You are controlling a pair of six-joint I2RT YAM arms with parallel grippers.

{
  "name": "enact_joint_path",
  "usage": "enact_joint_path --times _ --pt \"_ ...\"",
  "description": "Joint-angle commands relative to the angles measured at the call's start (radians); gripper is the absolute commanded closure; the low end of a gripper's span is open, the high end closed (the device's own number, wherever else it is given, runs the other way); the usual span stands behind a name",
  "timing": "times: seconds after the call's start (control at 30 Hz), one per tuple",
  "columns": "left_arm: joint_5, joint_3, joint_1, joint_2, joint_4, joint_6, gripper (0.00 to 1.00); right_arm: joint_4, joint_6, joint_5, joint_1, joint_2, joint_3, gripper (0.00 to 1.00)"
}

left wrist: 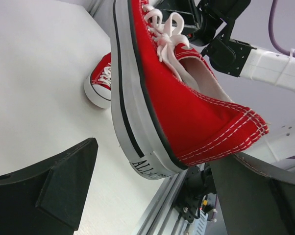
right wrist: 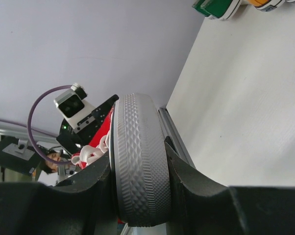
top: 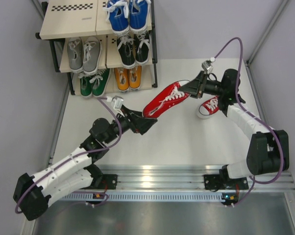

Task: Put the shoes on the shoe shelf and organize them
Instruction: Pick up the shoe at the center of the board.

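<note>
The red shoe [top: 165,100] hangs in the air above the desk [top: 186,144], stretched between both arms, sole turned sideways. The right claw [top: 190,88] is clenched on its rubber toe cap. At the heel, the left claw [top: 148,120] is released, its fingers [left wrist: 49,186] spread wide on either side of the heel. The second red shoe [top: 208,106] lies on the desk just beside the right arm. On the shoe shelf [top: 69,24], the blue pair [top: 129,14] sits up top, the grey pair [top: 84,54] and black pair [top: 134,49] in the middle, and the green pair [top: 94,83] and orange pair [top: 128,77] at the bottom.
</note>
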Motion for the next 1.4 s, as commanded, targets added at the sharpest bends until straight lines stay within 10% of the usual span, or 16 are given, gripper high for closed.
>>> enact_joint_path --times 0.0,0.6,0.83,0.97,1.2,1.37 --pt "-0.061 -0.025 0.002 0.013 0.158 -0.125 0.02 0.122 0.059 -0.026 -0.006 -0.033 0.002 1.0" --pt "-0.196 0.038 0.002 0.034 0.274 -0.173 0.03 0.053 0.0 -0.037 -0.003 -0.03 0.004 1.0" --pt "-0.268 0.065 0.002 0.114 0.306 -0.203 0.42 -0.013 -0.053 -0.036 0.014 -0.033 0.014 1.0" --pt "-0.285 0.067 0.002 0.129 0.312 -0.217 1.0 -0.046 -0.082 -0.039 0.015 -0.03 0.027 1.0" --pt "-0.348 0.019 0.002 0.037 0.282 -0.242 1.0 -0.186 -0.263 -0.042 0.015 -0.021 0.102 1.0" --pt "-0.392 -0.027 0.002 -0.046 0.219 -0.294 1.0 -0.249 -0.342 -0.051 0.014 -0.007 0.151 0.5"
